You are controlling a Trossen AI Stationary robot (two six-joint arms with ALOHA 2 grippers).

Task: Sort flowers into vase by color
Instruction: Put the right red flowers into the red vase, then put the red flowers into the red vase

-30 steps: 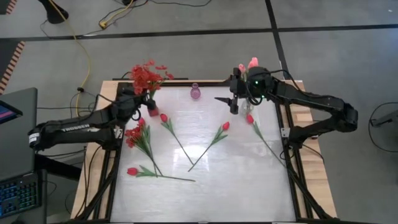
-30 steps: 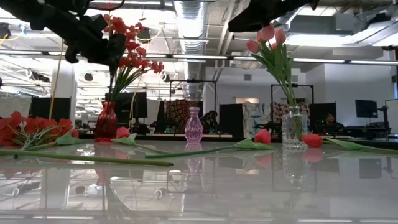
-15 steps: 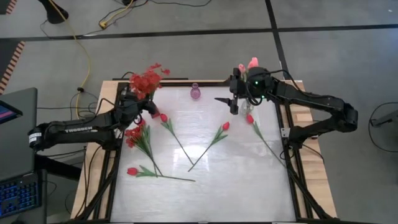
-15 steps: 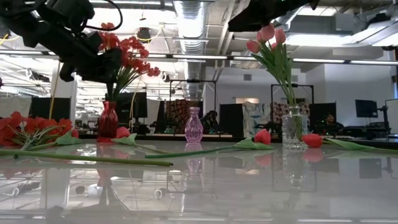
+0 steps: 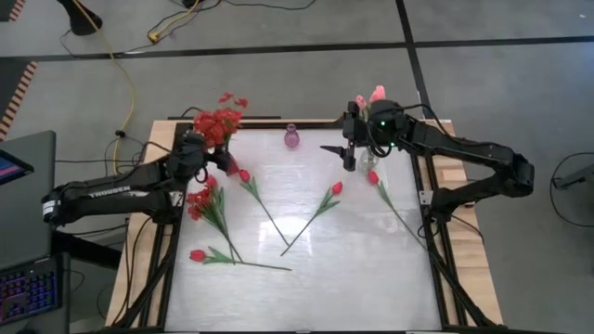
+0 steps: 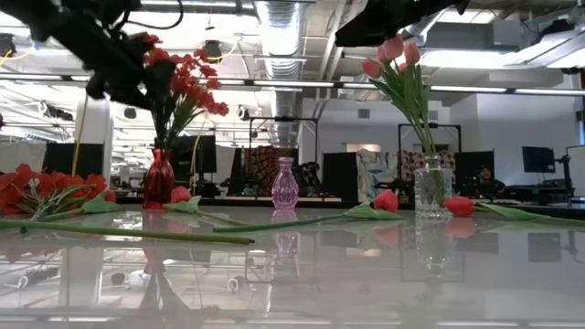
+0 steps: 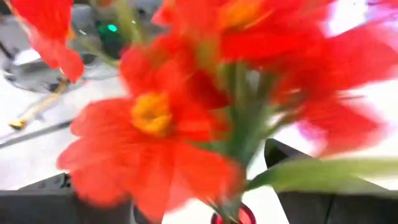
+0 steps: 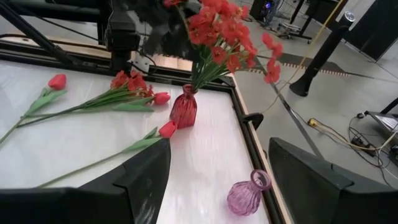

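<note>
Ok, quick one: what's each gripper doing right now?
Left gripper: open, around the red spray's stems above the red vase.
Right gripper: open, holding nothing.

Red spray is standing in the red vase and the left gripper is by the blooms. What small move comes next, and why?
Probably lift the left gripper up and away from the red spray. Its stems sit in the red vase, the fingers look open, and red flowers lie on the table unsorted.

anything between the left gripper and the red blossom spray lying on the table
Nothing visible blocks it. The left gripper, jaws open, sits by the red vase; the loose red blossom spray lies on bare table just nearer the arm's base.
</note>
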